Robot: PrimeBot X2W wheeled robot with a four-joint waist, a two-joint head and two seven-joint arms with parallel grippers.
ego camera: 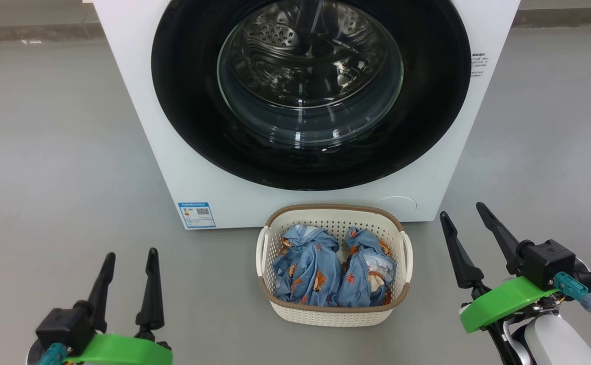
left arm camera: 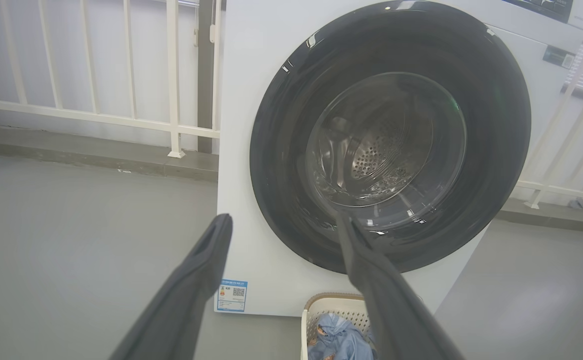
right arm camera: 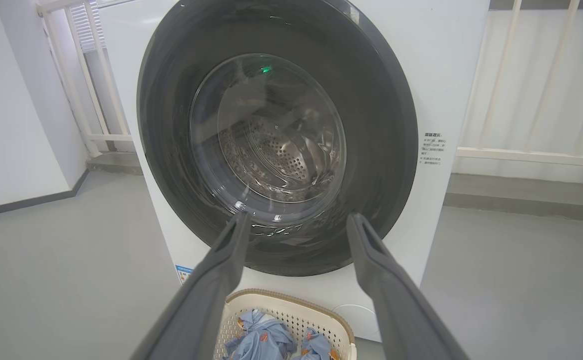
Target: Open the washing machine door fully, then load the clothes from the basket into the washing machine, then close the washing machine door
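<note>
The head view's top edge crops the washing machine (ego camera: pixel 234 203), whose blue label (ego camera: pixel 197 214) is too small to read.

The long-fingered dark left gripper (ego camera: pixel 131 253) and matching right gripper (ego camera: pixel 462 210) hover low on green mounts, fingers spread, holding nothing.

Small blue label (ego camera: pixel 196 214) low on the left of the washing machine (ego camera: pixel 133 111) front: white panel with a QR code at right and coloured marks at left, header print too small to read. Block of tiny dark Chinese characters (ego camera: pixel 479 63) on the front's right margin, beside the door (ego camera: pixel 194 91); illegible.
</note>
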